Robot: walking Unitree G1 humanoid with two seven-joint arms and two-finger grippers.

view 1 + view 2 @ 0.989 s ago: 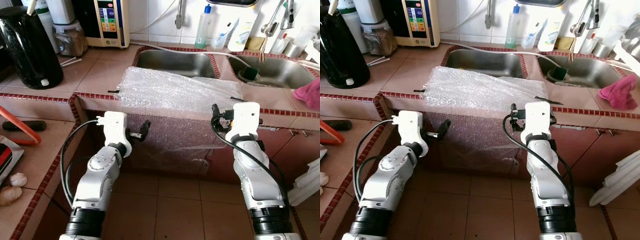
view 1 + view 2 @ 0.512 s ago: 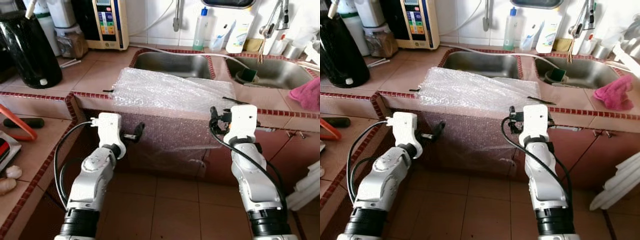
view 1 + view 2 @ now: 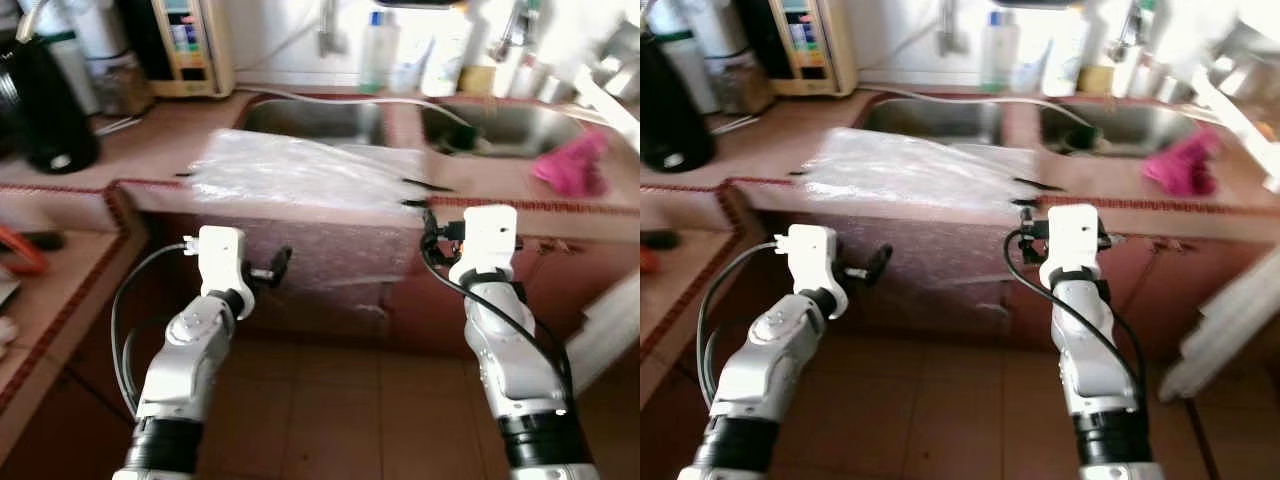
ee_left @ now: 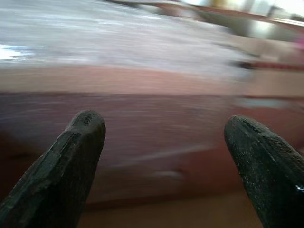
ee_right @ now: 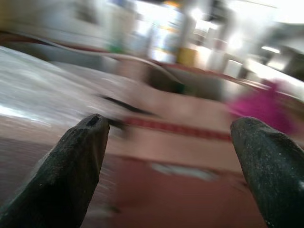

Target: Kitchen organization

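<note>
A clear bubble wrap sheet (image 3: pixel 290 170) lies on the tiled counter (image 3: pixel 150 150) in front of the left sink (image 3: pixel 320 118), its front part draped over the counter's edge. My left gripper (image 3: pixel 275 268) is held below the counter's edge, before the hanging wrap, open and holding nothing; its fingers (image 4: pixel 71 156) stand wide apart. At counter height, just right of the wrap, my right gripper (image 3: pixel 428 232) is open too, with its fingers (image 5: pixel 76 161) spread and nothing between them. Every view is blurred by motion.
A pink cloth (image 3: pixel 570 165) lies on the counter by the right sink (image 3: pixel 490 125). Bottles (image 3: pixel 375 50) stand behind the sinks. A black kettle (image 3: pixel 45 110) and a water purifier (image 3: pixel 185 45) stand at back left. White slats (image 3: pixel 610 320) lean at the right. Below is brown tiled floor (image 3: pixel 330 420).
The whole picture has slid left and blurred, so the camera is turning right. Both arms move with the camera, fingers still open, and the wrap lies as before.
</note>
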